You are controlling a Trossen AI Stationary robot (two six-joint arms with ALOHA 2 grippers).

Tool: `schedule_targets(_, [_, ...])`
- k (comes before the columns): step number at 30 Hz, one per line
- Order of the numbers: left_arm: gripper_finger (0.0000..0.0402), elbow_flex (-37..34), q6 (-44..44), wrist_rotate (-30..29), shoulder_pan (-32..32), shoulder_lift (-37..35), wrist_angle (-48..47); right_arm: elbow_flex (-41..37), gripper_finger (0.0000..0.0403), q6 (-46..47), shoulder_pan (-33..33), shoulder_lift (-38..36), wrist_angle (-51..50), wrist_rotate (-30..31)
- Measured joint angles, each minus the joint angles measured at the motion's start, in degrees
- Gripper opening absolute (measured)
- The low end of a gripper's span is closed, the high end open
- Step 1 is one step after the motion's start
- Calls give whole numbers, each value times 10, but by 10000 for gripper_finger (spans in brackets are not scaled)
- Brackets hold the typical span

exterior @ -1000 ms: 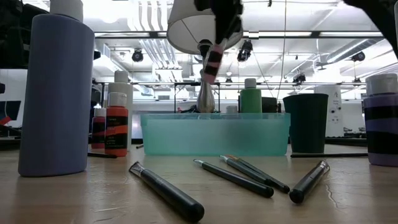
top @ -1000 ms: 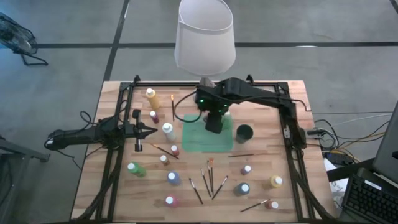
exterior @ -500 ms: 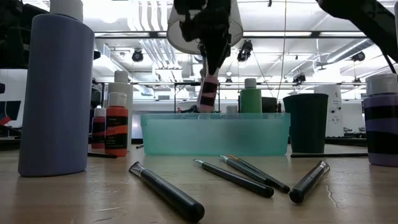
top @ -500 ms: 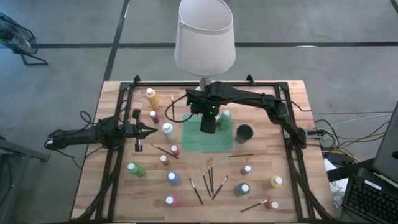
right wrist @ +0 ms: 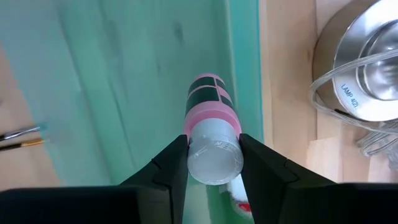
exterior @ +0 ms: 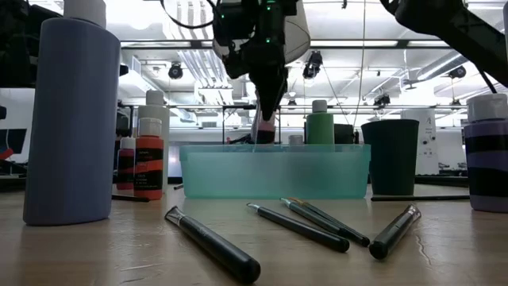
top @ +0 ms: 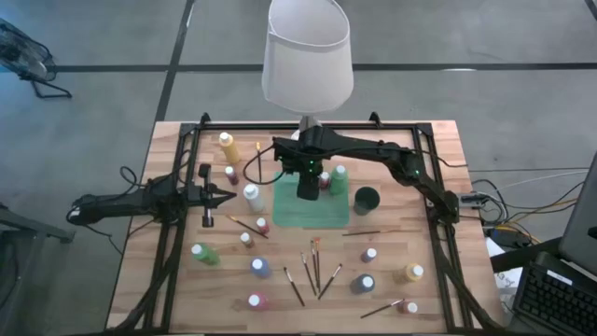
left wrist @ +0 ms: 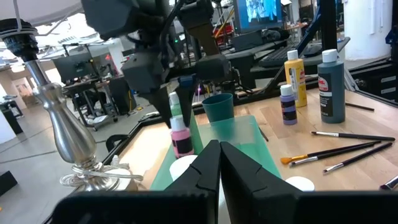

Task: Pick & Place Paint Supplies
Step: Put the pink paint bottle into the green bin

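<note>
Over the green tray (top: 312, 210) we held our right claw (right wrist: 213, 165) clamped on the white cap of a pink paint bottle (right wrist: 210, 118), which hung upright above the tray's back edge, near the lamp base (right wrist: 360, 68). Our left claw (top: 227, 197) waited shut at the worktop's (top: 420, 187) left side, while other bottles and paintbrushes (top: 314, 266) lay scattered around the tray.

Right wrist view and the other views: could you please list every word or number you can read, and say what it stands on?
"LAMP 421" on the silver lamp base.
Pink bottle held by the right gripper: dark label, no text readable.
Other bottles: labels too blurred to read.
Left gripper: no markings.
</note>
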Motion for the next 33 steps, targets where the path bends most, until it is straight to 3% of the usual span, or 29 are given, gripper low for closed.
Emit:
schedule_targets(18, [16,0,0,0,0,0,0,-84,114,-11,-23,2,31,-6])
schedule_targets(33, [16,0,0,0,0,0,0,-104,114,-20,-28,-1,48,-2])
